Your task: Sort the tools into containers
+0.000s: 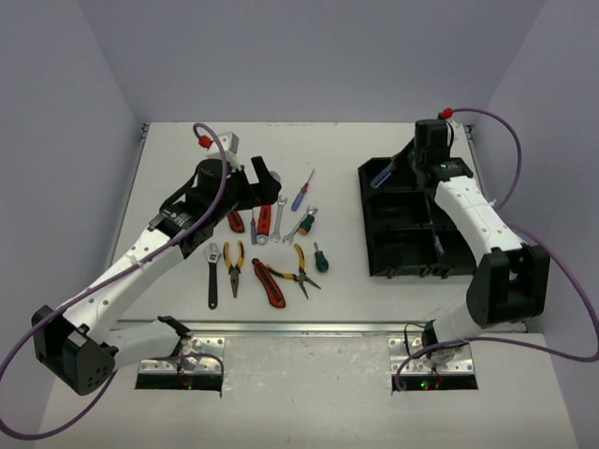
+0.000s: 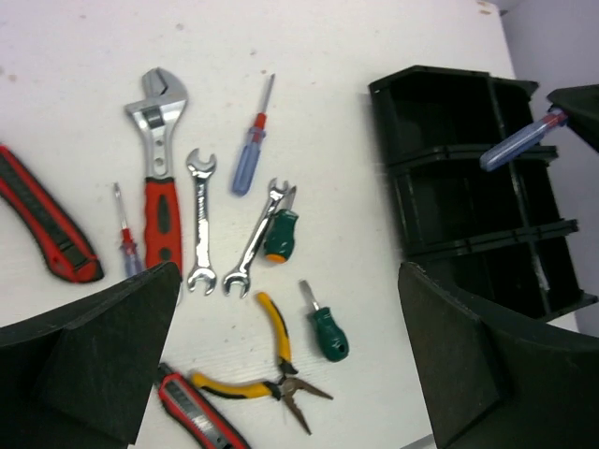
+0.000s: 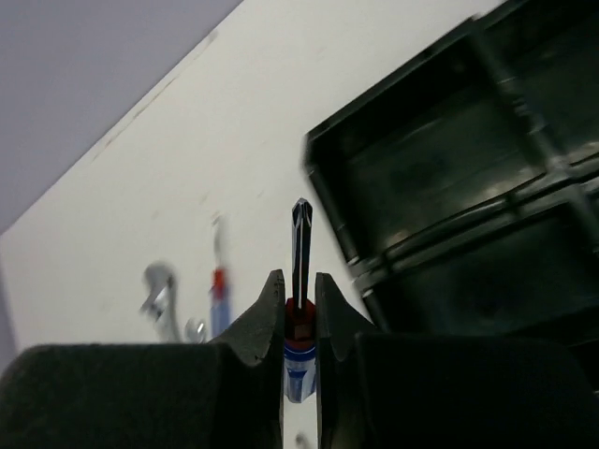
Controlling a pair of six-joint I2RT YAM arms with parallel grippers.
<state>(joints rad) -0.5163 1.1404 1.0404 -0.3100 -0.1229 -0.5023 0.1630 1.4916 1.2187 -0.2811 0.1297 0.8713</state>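
My right gripper [image 1: 399,166] is shut on a blue-handled screwdriver [image 1: 382,174], held in the air over the back left compartment of the black organiser tray [image 1: 404,245]. In the right wrist view the jaws [image 3: 299,301] pinch the screwdriver [image 3: 299,348] at its red collar, with the shaft pointing past the tray's corner [image 3: 449,168]. My left gripper [image 1: 267,187] hangs open and empty above the tools on the table. Below it lie a red-handled wrench [image 2: 162,192], a silver wrench [image 2: 199,229], a blue screwdriver [image 2: 249,154], a green screwdriver [image 2: 328,329] and yellow pliers [image 2: 271,369].
Nearer the front edge lie an adjustable wrench [image 1: 212,276], a second pair of yellow pliers [image 1: 233,267] and a red utility knife [image 1: 269,283]. Another red knife [image 2: 47,229] lies at the left. The tray's compartments [image 2: 449,206] look dark, their contents unclear.
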